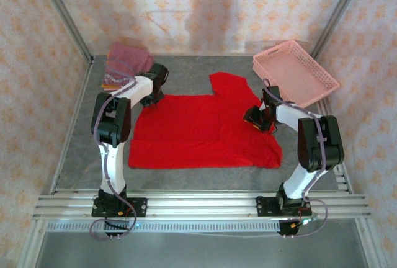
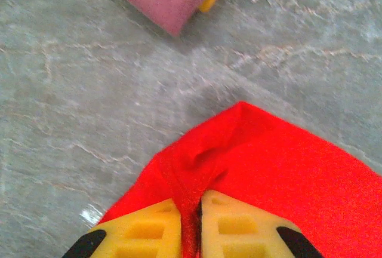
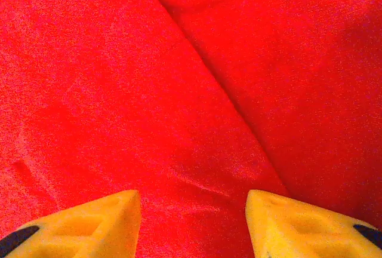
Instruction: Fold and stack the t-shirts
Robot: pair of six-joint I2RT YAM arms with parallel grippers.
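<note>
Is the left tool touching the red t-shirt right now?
Touching. The left wrist view shows the left tool closed on a pinched ridge of the red t-shirt at its corner.

I had bare tabletop (image 1: 80, 150) down the left edge, along the near edge and along the far edge between the corners. The red t-shirt (image 1: 198, 134) covered the middle. The folded t-shirts (image 1: 127, 63) blocked the far left corner; the pink basket (image 1: 294, 72), tilted, blocked the far right corner.

red t-shirt (image 1: 205, 134): matt cloth | table (image 1: 77, 144): smooth, stone-look | basket (image 1: 296, 72): plastic lattice
</note>
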